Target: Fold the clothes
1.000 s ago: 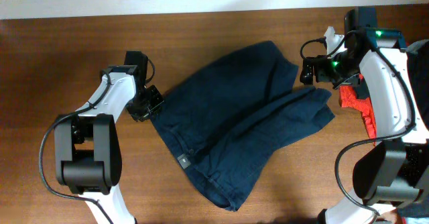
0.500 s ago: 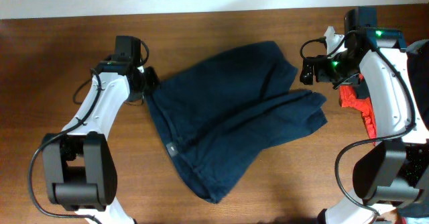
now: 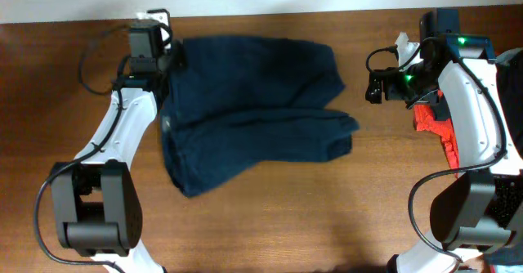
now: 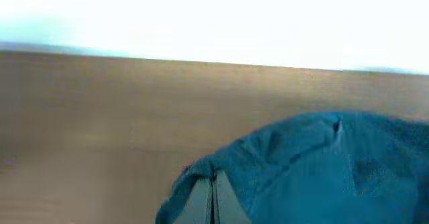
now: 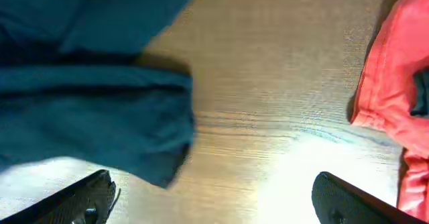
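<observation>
The dark navy shorts [image 3: 245, 118] lie spread on the wooden table [image 3: 327, 216], waistband to the left and both legs pointing right. My left gripper [image 3: 170, 58] is at the far left corner of the shorts, shut on a fold of the waistband; the left wrist view shows the closed fingers [image 4: 213, 184] wrapped in blue cloth [image 4: 322, 163]. My right gripper [image 3: 374, 87] hovers just right of the leg ends, open with nothing in it. The right wrist view shows its gripper [image 5: 211, 200] over bare wood, with a leg hem [image 5: 87, 103] at the left.
An orange-red garment [image 3: 433, 124] lies under the right arm near the table's right edge, and shows as orange-red cloth [image 5: 395, 76] at the right of the right wrist view. The table's far edge [image 3: 270, 13] runs just behind the shorts and the left gripper.
My left gripper closed on the waistband and pulled it up and left to the far edge; the shorts swung round and now lie with legs to the right. The right arm stayed still.
</observation>
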Action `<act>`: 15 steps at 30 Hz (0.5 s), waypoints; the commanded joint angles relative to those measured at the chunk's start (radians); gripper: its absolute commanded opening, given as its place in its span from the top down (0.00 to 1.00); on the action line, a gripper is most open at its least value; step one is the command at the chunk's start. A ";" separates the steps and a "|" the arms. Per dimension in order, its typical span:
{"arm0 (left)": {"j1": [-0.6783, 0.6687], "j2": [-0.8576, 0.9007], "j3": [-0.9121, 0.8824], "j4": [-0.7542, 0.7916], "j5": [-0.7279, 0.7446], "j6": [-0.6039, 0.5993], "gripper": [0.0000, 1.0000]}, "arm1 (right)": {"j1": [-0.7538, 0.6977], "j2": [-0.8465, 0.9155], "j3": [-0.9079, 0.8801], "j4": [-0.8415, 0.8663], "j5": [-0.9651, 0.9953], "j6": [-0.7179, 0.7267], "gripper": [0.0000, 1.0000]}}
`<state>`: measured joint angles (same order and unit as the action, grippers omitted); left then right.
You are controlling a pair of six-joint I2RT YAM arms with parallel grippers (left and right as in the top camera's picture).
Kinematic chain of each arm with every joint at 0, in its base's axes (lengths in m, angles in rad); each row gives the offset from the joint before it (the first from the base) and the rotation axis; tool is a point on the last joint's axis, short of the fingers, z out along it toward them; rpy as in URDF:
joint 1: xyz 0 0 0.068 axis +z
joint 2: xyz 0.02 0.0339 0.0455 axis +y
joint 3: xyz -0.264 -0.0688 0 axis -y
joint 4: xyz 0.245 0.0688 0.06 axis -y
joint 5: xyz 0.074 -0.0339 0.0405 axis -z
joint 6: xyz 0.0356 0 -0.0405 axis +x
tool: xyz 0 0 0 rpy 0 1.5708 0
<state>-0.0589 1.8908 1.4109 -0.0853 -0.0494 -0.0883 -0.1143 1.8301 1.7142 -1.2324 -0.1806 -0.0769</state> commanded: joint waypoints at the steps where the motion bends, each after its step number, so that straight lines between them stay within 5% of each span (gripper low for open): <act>1: 0.047 0.062 0.014 0.106 -0.026 0.082 1.00 | -0.005 0.003 -0.003 0.000 0.006 0.006 0.01; 2: 0.056 0.084 0.014 0.132 -0.025 0.082 0.98 | -0.005 0.003 -0.003 0.000 0.006 0.006 0.01; 3: 0.068 0.121 0.014 0.156 -0.026 0.082 0.59 | -0.005 0.003 -0.003 0.000 0.006 0.006 0.01; 4: 0.076 0.143 0.014 0.170 -0.026 0.082 0.32 | -0.005 0.003 -0.003 0.000 0.006 0.006 0.01; 5: 0.085 0.154 0.014 0.176 -0.026 0.082 0.16 | -0.005 0.003 -0.003 0.000 0.006 0.006 0.01; 9: 0.113 0.132 0.020 0.170 -0.020 0.082 0.01 | -0.005 0.003 -0.003 0.000 0.006 0.006 0.01; 15: 0.114 -0.045 0.020 -0.010 -0.014 0.012 0.01 | -0.005 0.003 -0.003 0.000 0.006 0.006 0.01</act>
<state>0.0555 1.9903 1.4170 -0.0235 -0.0643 -0.0265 -0.1143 1.8301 1.7142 -1.2320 -0.1806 -0.0772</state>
